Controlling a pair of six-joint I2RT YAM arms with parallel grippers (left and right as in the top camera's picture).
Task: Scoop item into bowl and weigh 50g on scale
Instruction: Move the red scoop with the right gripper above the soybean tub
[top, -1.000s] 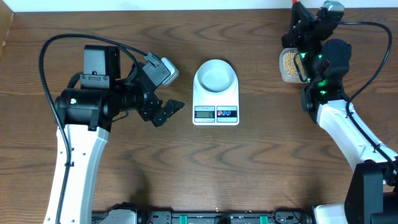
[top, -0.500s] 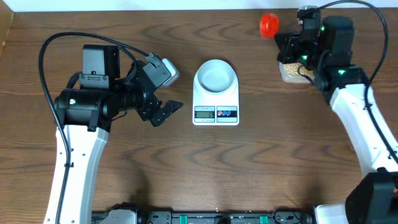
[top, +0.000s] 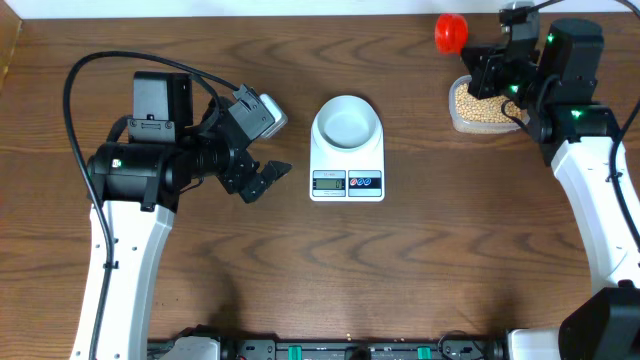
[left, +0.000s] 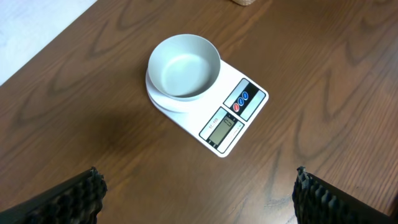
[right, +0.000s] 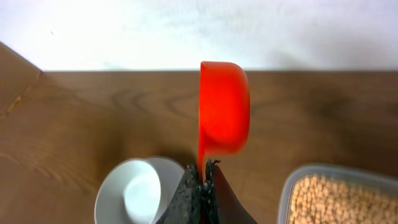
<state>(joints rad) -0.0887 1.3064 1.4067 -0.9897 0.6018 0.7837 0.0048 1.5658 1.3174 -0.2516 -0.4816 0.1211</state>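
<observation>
The pale bowl (top: 346, 122) stands empty on the white scale (top: 347, 170) at the table's middle; both show in the left wrist view, bowl (left: 184, 66) and scale (left: 239, 118). The beige beans (top: 480, 101) fill a clear tub (top: 457, 122) at the far right, also in the right wrist view (right: 339, 198). My right gripper (top: 490, 72) is shut on the handle of a red scoop (top: 450, 32), held above the table left of the tub; in the right wrist view (right: 203, 177) the scoop (right: 222, 106) is on its side. My left gripper (top: 268, 178) is open and empty, left of the scale.
The table's back edge meets a white wall (right: 186, 31) just behind the scoop. The right arm's cable (top: 610, 50) loops near the far right corner.
My right gripper has turned and come nearer, so more of the beans now show. The red scoop has come into view, then shifted right with the gripper. The left arm has not moved.
</observation>
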